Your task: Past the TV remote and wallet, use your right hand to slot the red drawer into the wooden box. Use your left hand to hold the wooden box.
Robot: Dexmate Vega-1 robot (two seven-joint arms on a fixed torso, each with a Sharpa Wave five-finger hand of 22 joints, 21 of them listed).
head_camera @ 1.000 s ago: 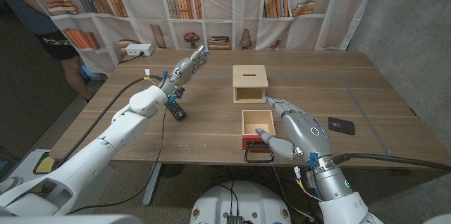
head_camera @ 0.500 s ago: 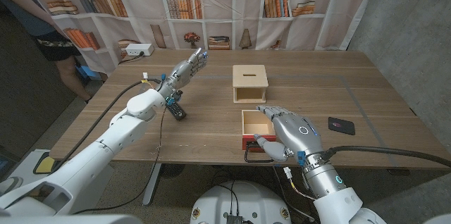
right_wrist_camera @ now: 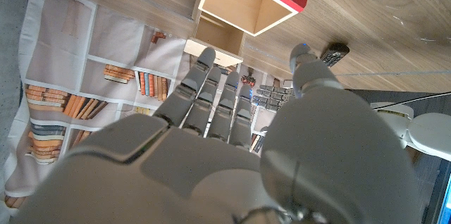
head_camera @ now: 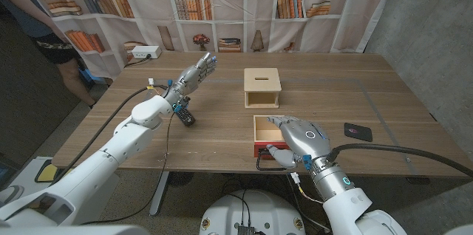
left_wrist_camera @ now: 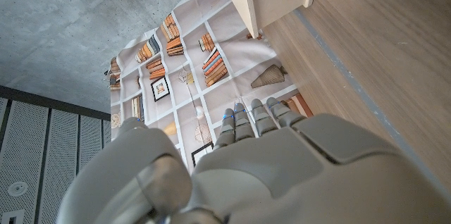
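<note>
Right hand (head_camera: 301, 137) has dropped over red drawer (head_camera: 267, 134), fingers spread, holding nothing.

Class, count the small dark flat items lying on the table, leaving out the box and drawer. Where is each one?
2. The TV remote lies on the left side, beside the left forearm. The wallet lies on the right side, beyond the right hand. Others may be hidden beneath the arms.

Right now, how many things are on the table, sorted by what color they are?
Red: 1, the red drawer
Plain wood: 1, the wooden box
Black: 2, the TV remote and the wallet
Total: 4
</note>
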